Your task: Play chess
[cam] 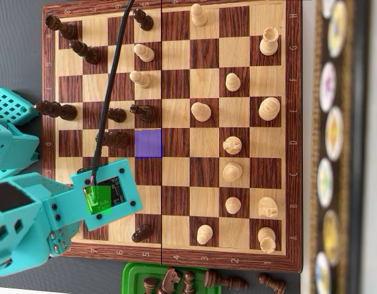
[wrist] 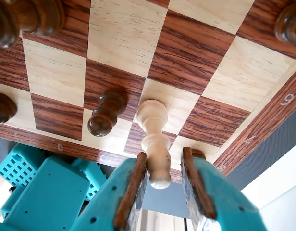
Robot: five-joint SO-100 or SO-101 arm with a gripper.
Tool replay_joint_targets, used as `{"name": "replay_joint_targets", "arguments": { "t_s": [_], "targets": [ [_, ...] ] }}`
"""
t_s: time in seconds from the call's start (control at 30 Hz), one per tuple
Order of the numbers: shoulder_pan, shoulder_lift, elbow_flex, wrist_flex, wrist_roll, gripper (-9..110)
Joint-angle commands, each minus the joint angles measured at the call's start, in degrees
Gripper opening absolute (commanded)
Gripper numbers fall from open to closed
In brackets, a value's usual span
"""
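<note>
Grey worktop (cam: 17, 49) carries a wooden chessboard (cam: 176, 202) edged with file letters and rank numbers. At seven o'clock in the overhead view the teal arm covers several squares, its black cable (cam: 115, 73) crossing dark pieces. In the wrist view the jaws (wrist: 165, 185) stand closed around a pale pawn (wrist: 154, 139), gripping it on both sides; a dark pawn (wrist: 105, 113) stands just beside, at nine o'clock. Captured dark pieces lie in a green tray (cam: 136, 275).
</note>
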Motion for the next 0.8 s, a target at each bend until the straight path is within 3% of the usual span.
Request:
{"name": "replay_joint_targets", "arguments": {
  "t_s": [0.0, 0.77],
  "targets": [
    [-0.2, 1.0, -0.4, 0.0, 0.2, 12],
    [-0.8, 1.0, -5.9, 3.5, 0.4, 12]
  ]
}}
